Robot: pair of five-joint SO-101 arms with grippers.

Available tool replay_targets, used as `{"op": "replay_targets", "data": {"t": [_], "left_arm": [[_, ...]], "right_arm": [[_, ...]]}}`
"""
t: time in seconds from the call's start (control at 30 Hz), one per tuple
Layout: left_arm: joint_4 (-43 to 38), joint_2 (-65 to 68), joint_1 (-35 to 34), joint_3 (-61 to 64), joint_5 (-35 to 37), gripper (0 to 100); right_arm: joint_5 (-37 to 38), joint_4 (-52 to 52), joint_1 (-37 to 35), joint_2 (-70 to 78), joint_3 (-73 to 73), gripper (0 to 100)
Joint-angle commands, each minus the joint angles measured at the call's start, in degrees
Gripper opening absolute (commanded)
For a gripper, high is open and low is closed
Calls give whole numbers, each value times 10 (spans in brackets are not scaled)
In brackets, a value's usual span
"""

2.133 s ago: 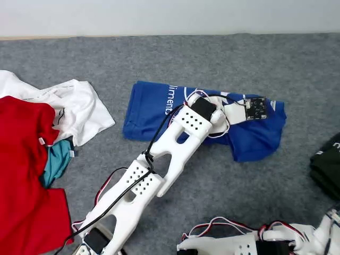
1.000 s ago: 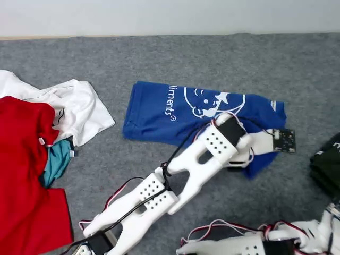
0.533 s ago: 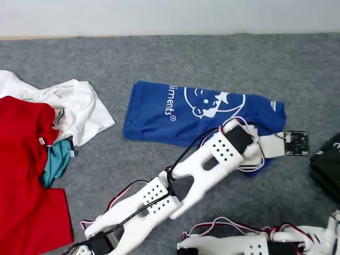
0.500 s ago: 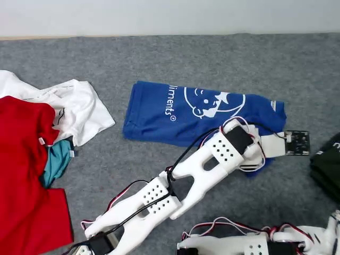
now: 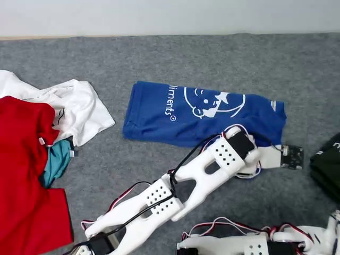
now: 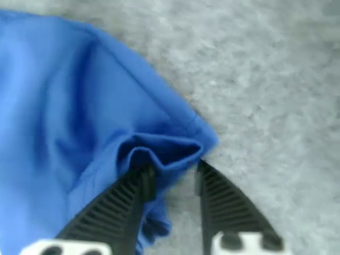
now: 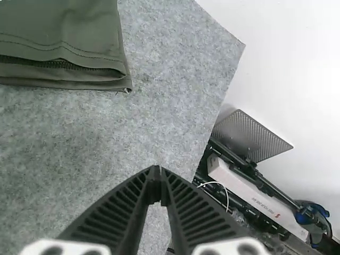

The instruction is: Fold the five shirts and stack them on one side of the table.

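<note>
The left hand (image 6: 172,178) has its two black ribbed fingers (image 6: 127,202) parted around a puckered corner of the blue cotton shirt with white print (image 6: 79,106). A ridge of cloth sits at the fingertips, though I cannot tell for sure whether it lies between them or is only bunched against one. The placement reads as the set-up for a pinch on that corner, so the cloth can be drawn over into a fold.

The blue shirt lies lengthwise in the middle of the grey felt-covered bench (image 5: 212,58). It looks doubled into a long band, with the puckered corner towards the right edge.

The right hand (image 7: 159,183) is clenched on nothing, well above bare felt by the right near corner, apparently parked clear of the work. Near it lies the dark olive folded shirt (image 7: 58,42), likely the start of the stack at the right edge. Along the left edge, the crumpled white shirt (image 5: 69,106), the red shirt (image 5: 24,175) and a teal shirt (image 5: 56,159) tucked between them wait unfolded.
</note>
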Motion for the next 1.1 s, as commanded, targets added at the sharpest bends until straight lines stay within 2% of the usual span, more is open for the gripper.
{"op": "replay_targets", "data": {"t": [0.0, 0.3, 0.4, 0.53, 0.7, 0.93, 1.0, 1.07], "left_arm": [[8, -13, 3, -20, -7, 2], [19, -13, -3, -105, -4, 2], [12, -13, -11, -131, 17, 2], [-17, -12, -31, -134, 26, 2], [-71, -12, -72, -134, 87, 2], [-110, -7, -109, -132, 128, 2], [-124, -7, -115, -116, 137, 21], [-142, -7, -121, -91, 148, 88]], "right_arm": [[5, -11, 3, -7, 10, 9], [4, -11, 5, -7, 11, 9], [3, -11, 5, -7, 11, 9], [3, -11, 5, -7, 11, 9], [3, -10, 5, -7, 11, 9], [3, -10, 5, -7, 11, 9], [3, -10, 5, -7, 11, 9], [3, -10, 4, -7, 11, 9]]}}
